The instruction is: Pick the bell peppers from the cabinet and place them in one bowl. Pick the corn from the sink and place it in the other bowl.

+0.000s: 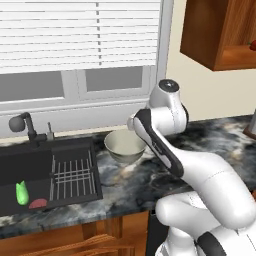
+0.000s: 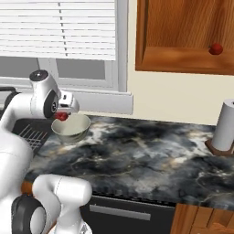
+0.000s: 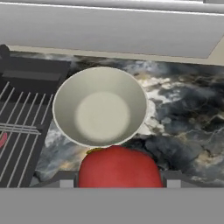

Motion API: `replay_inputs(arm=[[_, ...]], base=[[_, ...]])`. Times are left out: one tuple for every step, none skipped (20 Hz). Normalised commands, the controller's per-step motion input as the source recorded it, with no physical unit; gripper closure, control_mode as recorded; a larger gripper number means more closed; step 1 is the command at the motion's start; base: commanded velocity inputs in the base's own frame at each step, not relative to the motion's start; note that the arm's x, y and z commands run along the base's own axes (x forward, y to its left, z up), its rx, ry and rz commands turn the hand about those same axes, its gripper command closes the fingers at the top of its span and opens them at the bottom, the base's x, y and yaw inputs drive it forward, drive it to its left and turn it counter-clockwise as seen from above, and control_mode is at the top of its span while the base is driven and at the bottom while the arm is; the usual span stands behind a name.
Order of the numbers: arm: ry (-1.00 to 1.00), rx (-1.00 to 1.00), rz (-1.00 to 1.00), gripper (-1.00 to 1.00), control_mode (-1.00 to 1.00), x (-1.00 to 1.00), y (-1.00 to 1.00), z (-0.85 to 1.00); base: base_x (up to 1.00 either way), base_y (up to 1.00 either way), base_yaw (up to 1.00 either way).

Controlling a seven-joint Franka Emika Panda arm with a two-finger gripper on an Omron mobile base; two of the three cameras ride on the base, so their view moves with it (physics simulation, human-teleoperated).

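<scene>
My gripper [image 2: 61, 116] is shut on a glossy red bell pepper [image 3: 118, 168], held just above the near rim of the pale grey-beige bowl [image 3: 100, 113], which holds nothing. This bowl [image 1: 122, 143] stands on the dark marble counter right of the sink [image 1: 30, 165]. A second red pepper [image 2: 215, 49] lies on the shelf of the reddish-brown wall cabinet [image 2: 183, 59], far to the right and higher up. The green corn [image 1: 22, 192] lies in the black sink at its front left. The red bowl is out of view.
A flat reddish-pink disc [image 1: 38, 203] lies beside the corn. The wire drain rack [image 1: 72, 177] fills the sink's right part, and the black tap [image 1: 22, 124] stands behind it. A paper towel roll [image 2: 226, 125] stands at the counter's far right. A window with blinds is behind.
</scene>
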Motion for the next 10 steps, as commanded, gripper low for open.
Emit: replay_inputs(arm=[[0.13,0.09,0.00,1.00,-1.00,0.39,0.00,-0.39],[0.14,0.09,0.00,1.00,-1.00,0.32,0.00,-0.36],[0.15,0.07,0.00,1.00,-1.00,0.29,0.00,-0.21],[0.16,0.02,0.00,1.00,-1.00,0.29,0.00,-0.03],[0.15,0.00,0.00,1.00,-1.00,0.26,0.00,0.00],[0.12,0.00,-0.02,1.00,-1.00,0.20,0.00,0.00],[0.07,0.00,-0.05,1.00,-1.00,0.17,0.06,0.00],[0.07,-0.01,-0.06,1.00,-1.00,0.14,0.09,0.00],[0.05,-0.01,-0.07,1.00,-1.00,0.15,0.13,0.00],[0.04,-0.02,-0.07,1.00,-1.00,0.19,0.17,0.00]], base=[[0.00,0.00,0.00],[0.00,0.00,0.00],[0.00,0.00,0.00],[0.00,0.00,0.00],[0.00,0.00,0.00],[0.00,0.00,0.00],[0.00,0.00,0.00],[0.00,0.00,0.00],[0.00,0.00,0.00],[0.00,0.00,0.00]])
